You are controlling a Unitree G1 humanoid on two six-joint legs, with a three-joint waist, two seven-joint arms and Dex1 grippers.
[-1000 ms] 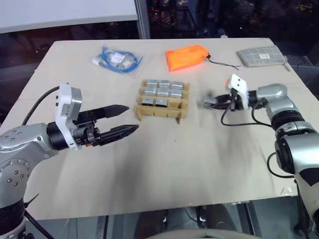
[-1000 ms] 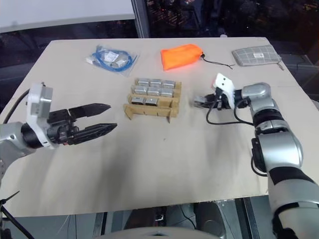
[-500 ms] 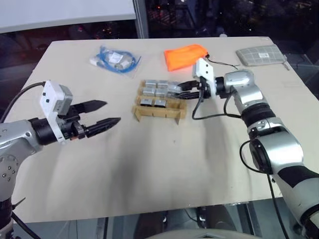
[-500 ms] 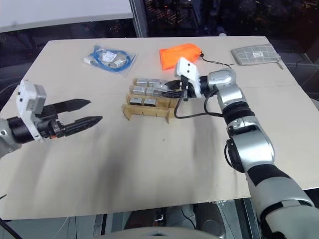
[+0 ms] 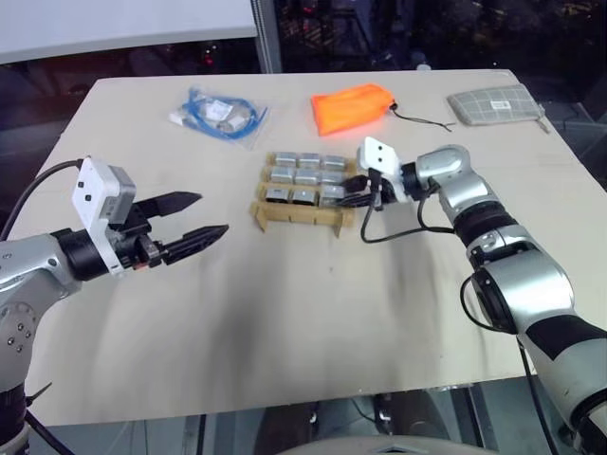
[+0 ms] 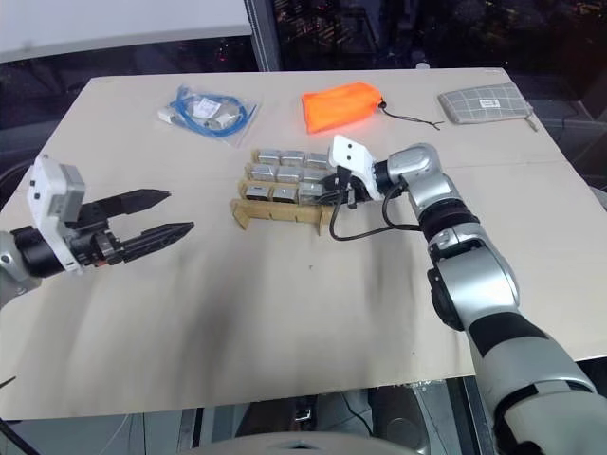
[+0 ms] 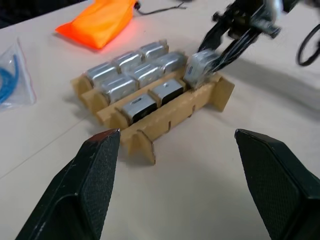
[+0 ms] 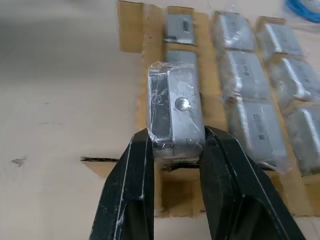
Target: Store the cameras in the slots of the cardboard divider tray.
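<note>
Gripping a plastic-wrapped silver camera (image 8: 176,114), right hand (image 8: 172,150) over cardboard tray (image 7: 190,107).

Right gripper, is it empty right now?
No, the right gripper is shut on a plastic-wrapped silver camera, held just above the cardboard divider tray.

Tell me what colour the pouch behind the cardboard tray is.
Bright orange. The pouch shows best in the left eye view.
</note>
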